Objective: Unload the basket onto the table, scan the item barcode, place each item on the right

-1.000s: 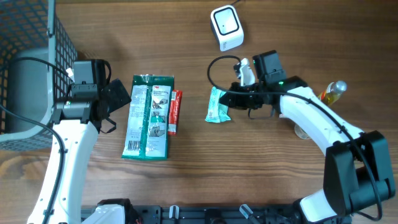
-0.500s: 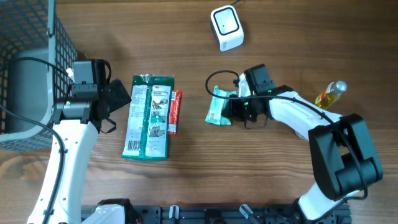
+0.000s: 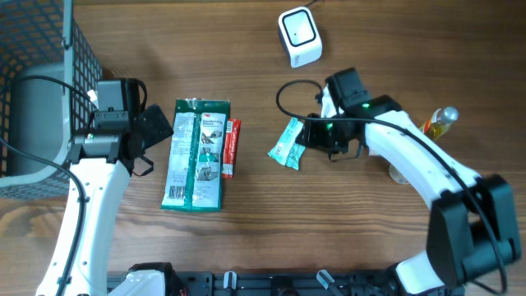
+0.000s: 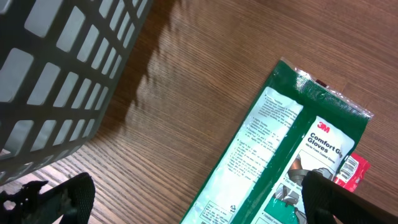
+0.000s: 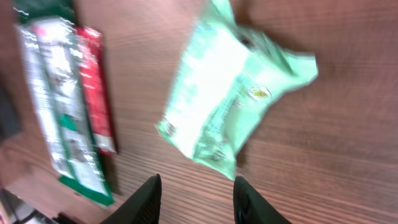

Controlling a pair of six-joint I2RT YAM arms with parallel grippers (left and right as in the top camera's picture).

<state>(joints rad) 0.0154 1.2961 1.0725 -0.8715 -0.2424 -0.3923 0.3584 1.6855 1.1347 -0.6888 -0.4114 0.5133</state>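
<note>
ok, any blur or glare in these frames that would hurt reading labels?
Right wrist: mint packet is smeared and washed out, print unreadable. Left wrist: green glove pack sharp, text legible; basket up close is soft and throws a shadow on the table. Overhead: sharp, evenly lit.

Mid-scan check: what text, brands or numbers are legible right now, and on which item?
"3M": green glove package
"Comfort G": same package, rest of the word not visible
"Gloves": same package
Fine print on its white panel: too small to read
Mint packet: blurred, unreadable
Red pack: unreadable
</note>
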